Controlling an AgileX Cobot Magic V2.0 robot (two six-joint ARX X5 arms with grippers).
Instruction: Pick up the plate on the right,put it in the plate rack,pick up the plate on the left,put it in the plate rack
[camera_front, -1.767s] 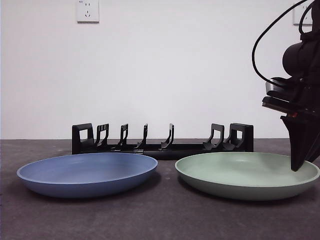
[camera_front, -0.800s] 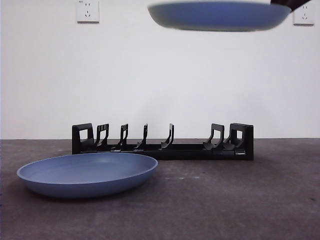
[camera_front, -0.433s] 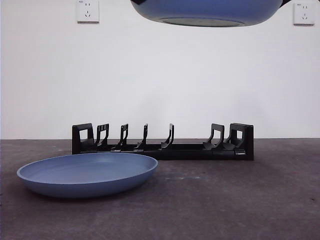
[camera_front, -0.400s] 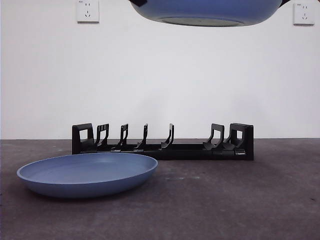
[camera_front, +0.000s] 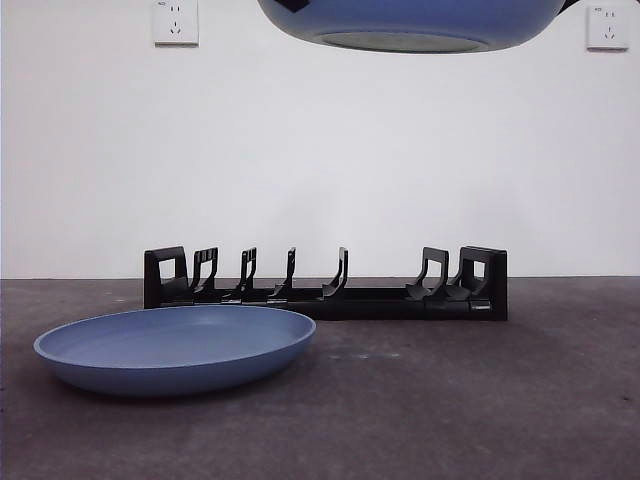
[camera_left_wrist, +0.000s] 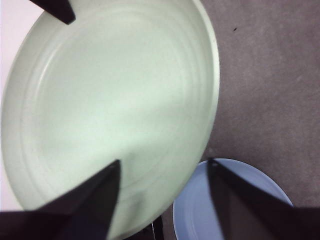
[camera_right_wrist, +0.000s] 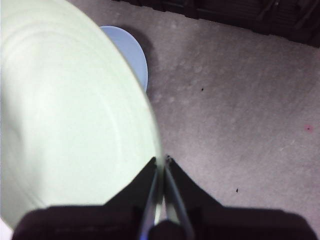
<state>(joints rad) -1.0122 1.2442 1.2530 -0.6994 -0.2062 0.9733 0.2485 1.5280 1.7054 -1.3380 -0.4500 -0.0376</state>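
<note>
- My right hand (camera_right_wrist: 162, 165) is clenched on the rim of the green plate (camera_right_wrist: 70, 125); the two fingers press the thin edge from both sides.
- The green plate is high in the air, well above the bench (camera_front: 480, 400). From the front I see only its underside (camera_front: 410, 22) at the top edge, and there it looks bluish.
- My left hand (camera_left_wrist: 162, 172) is released, the fingers wide apart. One finger lies over the face of the green plate (camera_left_wrist: 110, 105) in that view, the other over the bench and the blue plate (camera_left_wrist: 200, 210). I cannot tell if it touches the green plate.
- A dark tip of the right hand (camera_left_wrist: 55, 7) shows at the far rim of the green plate in the left wrist view.
- The blue plate (camera_front: 175, 348) lies flat on the bench at the left, near the front.
- The plate rack (camera_front: 325, 282) stands behind it, along the back of the bench, close to the white wall (camera_front: 320, 150). No plate is in its prongs.
- From the right wrist, a part of the blue plate (camera_right_wrist: 131, 55) shows past the edge of the green one, and the rack (camera_right_wrist: 240, 12) is farther off.
- Two sockets are on the wall, one at the left (camera_front: 176, 20) and one at the right (camera_front: 606, 25).
</note>
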